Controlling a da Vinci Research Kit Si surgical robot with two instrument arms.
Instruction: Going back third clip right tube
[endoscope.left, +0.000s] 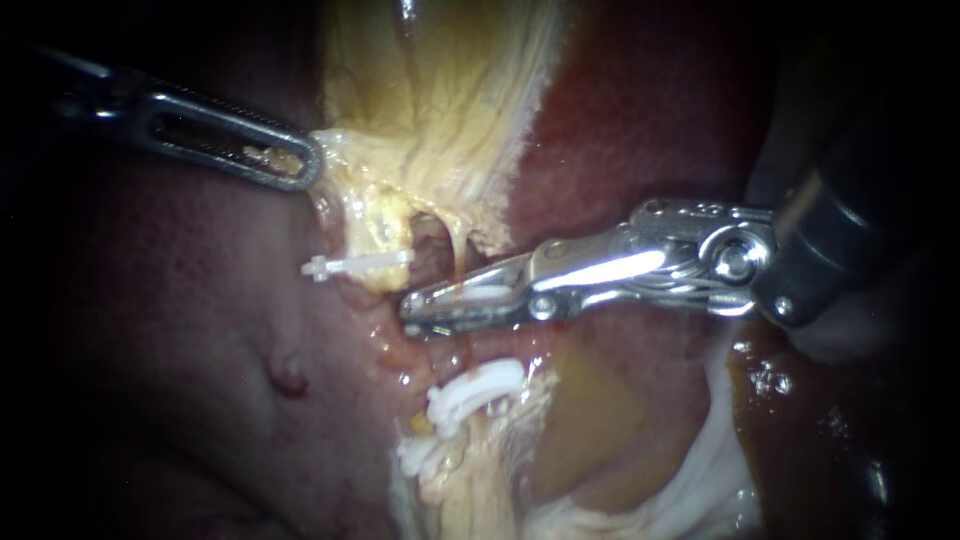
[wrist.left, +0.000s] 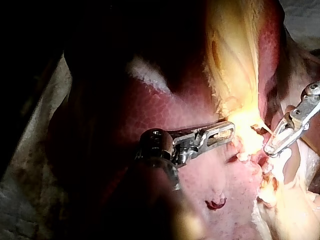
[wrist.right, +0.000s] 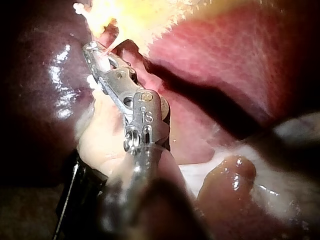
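Background: dark red liver (endoscope.left: 640, 110), with the yellow gallbladder (endoscope.left: 440, 90) hanging over it.

Item one, my left instrument (endoscope.left: 300, 165): end effector clamped on the gallbladder's lower fringe.

Item two, my right instrument (endoscope.left: 410, 310): end effector closed on a white clip (endoscope.left: 480, 293), with the thin right tube (endoscope.left: 457, 250) running down into it.

Just past its tip, a lone clip (endoscope.left: 355, 265) sits on a neighbouring stump. Beneath it, two clips (endoscope.left: 475, 388) are already seated.

By my reading the third clip is placed or nearly so. Release and withdrawal remain.
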